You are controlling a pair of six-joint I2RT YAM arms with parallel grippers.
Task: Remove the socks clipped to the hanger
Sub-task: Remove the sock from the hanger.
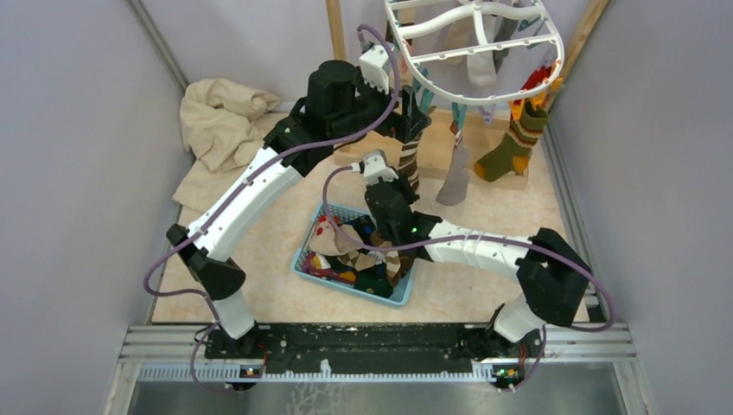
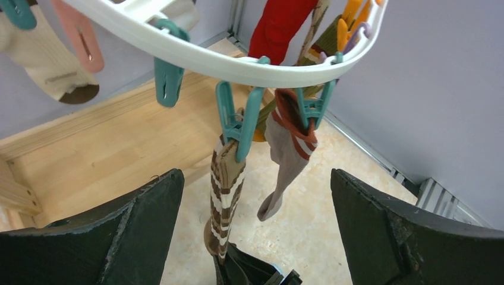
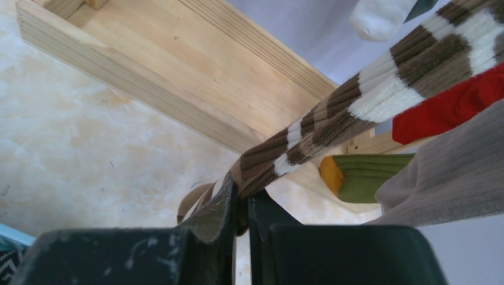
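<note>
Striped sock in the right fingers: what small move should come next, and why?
Probably bring the open left fingers up to squeeze the teal clip that pins the striped sock. The right fingers are shut on the sock's lower end, so it should come free.

The hanger (image 1: pixel 449 54) is cut off by the top edge.
</note>
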